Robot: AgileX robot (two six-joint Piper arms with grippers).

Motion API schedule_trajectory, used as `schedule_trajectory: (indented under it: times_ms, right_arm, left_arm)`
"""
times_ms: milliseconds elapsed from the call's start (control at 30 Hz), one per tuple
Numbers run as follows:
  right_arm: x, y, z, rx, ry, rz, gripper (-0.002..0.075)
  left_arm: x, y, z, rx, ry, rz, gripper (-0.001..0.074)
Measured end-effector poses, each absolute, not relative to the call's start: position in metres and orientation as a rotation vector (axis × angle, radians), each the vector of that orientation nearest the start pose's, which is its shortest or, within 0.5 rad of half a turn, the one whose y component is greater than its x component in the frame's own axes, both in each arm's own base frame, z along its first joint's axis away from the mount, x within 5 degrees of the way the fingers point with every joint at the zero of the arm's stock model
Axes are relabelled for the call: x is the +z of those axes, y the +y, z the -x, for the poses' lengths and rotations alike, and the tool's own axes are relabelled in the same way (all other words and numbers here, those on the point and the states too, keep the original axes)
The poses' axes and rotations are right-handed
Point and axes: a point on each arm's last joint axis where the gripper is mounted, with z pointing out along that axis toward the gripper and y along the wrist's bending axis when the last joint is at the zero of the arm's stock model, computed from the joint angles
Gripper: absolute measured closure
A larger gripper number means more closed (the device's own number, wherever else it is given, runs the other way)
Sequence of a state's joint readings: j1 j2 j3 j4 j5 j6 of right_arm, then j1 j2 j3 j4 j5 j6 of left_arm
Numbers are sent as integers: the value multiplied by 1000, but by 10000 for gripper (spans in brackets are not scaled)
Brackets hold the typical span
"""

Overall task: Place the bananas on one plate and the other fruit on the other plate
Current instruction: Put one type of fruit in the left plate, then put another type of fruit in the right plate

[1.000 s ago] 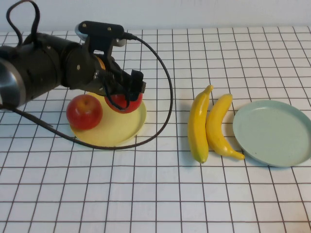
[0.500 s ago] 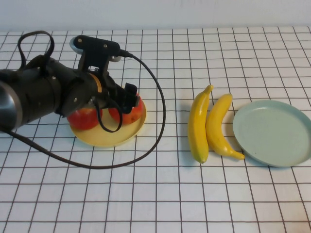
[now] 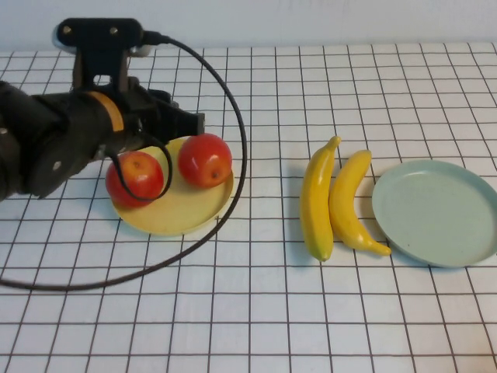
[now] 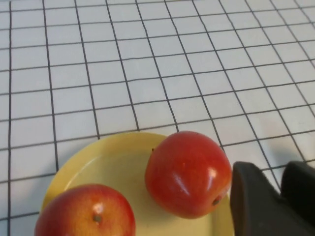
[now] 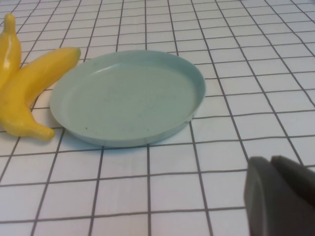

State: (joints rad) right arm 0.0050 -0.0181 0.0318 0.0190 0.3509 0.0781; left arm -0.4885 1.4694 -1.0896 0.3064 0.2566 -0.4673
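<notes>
Both apples are resting on the yellow plate; bananas are lying beside the blue-green plate, unplaced. Left gripper, nearly closed and empty, is hovering beside the yellow plate; right gripper, closed, is waiting near the blue-green plate.

Left claw now drawn back off the right-hand apple, jaws narrowed, apple bare on yellow plate

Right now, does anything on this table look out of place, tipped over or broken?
Nothing looks damaged or spilled. Only the two long yellow bananas seem out of place: they lie on the checked cloth beside the empty pale blue-green plate. Both shiny red apples sit on the pale yellow plate.
</notes>
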Motion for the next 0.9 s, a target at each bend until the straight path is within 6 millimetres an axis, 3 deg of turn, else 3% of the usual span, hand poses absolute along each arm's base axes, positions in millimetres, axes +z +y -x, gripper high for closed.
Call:
schedule_trajectory:
  times_ms: [133, 267, 433, 533, 900]
  right_arm:
    - [172, 1, -53, 76, 1847, -80, 742]
    - [172, 1, -53, 76, 1847, -80, 742]
    - [172, 1, -53, 76, 1847, -80, 742]
    - [172, 1, -53, 76, 1847, -80, 742]
    - [172, 1, -53, 76, 1847, -80, 742]
  left_arm:
    - [311, -135, -267, -341, 2104, -259, 706]
    - [309, -113, -227, -341, 2088, -258, 726]
    - [320, -78, -165, -339, 1938, -270, 731]
    - [320, -62, -138, -302, 1856, -294, 731]
    - [310, -18, -76, -290, 1763, -123, 735]
